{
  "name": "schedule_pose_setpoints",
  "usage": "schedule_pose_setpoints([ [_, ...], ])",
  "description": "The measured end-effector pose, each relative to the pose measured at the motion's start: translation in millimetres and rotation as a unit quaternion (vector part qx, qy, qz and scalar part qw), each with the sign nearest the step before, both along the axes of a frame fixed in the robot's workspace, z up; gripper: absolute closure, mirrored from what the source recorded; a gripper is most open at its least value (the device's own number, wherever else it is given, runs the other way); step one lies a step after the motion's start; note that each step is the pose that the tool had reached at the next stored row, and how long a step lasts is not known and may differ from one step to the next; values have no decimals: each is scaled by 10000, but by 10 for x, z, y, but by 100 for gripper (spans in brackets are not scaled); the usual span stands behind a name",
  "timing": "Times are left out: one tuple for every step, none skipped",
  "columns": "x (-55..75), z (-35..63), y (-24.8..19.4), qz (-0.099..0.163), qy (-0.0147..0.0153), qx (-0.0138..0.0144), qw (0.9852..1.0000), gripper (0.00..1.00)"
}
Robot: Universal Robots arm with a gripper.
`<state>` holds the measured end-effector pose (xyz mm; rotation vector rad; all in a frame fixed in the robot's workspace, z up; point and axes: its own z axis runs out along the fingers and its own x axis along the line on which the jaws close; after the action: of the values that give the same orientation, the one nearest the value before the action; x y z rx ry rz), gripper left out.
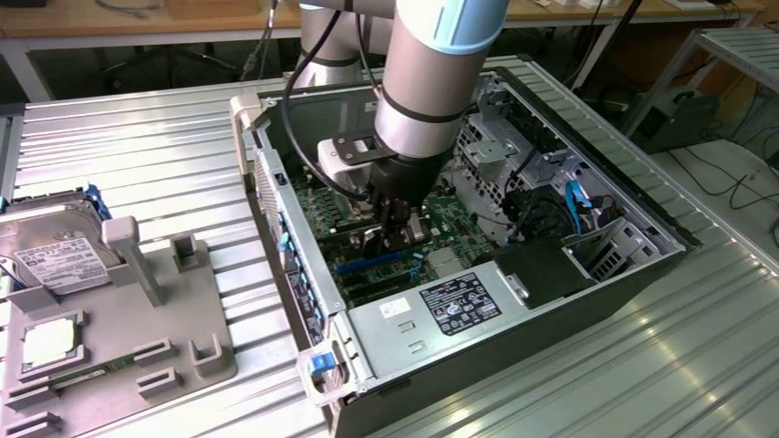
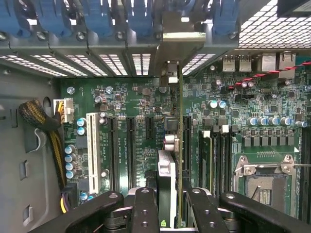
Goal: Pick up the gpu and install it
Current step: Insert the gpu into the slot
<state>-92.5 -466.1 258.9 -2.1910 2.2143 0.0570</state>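
Observation:
My gripper [image 1: 396, 233] reaches down into the open computer case [image 1: 305, 274], over the green motherboard [image 1: 444, 224]. It is shut on the gpu [image 2: 166, 167], a thin dark card seen edge-on between the two black fingers [image 2: 144, 208]. The card stands upright above the black expansion slots [image 2: 131, 150], and its silver end bracket [image 2: 171, 73] reaches the slotted rear wall of the case. In the exterior view the gpu [image 1: 408, 239] shows as a dark shape below the wrist. I cannot tell whether its edge is seated in a slot.
A silver hard drive [image 1: 49, 242], a processor chip [image 1: 49, 339] and a green memory stick [image 1: 73, 372] rest on the grey fixture [image 1: 159, 310] at the exterior view's left. The power supply [image 1: 451, 306], drive cage [image 1: 512, 146], cables [image 1: 572, 205] and the processor socket [image 2: 265, 179] crowd the case.

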Motion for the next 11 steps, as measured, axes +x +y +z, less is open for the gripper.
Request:
schedule_pose_setpoints([
  [-2, 0, 0, 0, 2, -1, 10000, 72],
  [-5, 0, 0, -1, 3, -1, 10000, 72],
  [-10, -2, 0, -1, 4, -1, 10000, 72],
  [-16, -3, 0, -1, 7, 0, 10000, 72],
  [-18, -4, 0, 0, 15, -1, 10000, 72],
  [-18, -6, 0, 0, 25, -1, 10000, 72],
  [-19, -10, 0, 0, 36, 0, 10000, 72],
  [-19, -14, 0, 0, 44, 0, 10000, 72],
  [-19, -18, 0, -1, 50, 0, 10000, 72],
  [-19, -24, 0, -1, 54, -1, 10000, 72],
  [-18, -30, 0, 0, 58, 0, 10000, 72],
])
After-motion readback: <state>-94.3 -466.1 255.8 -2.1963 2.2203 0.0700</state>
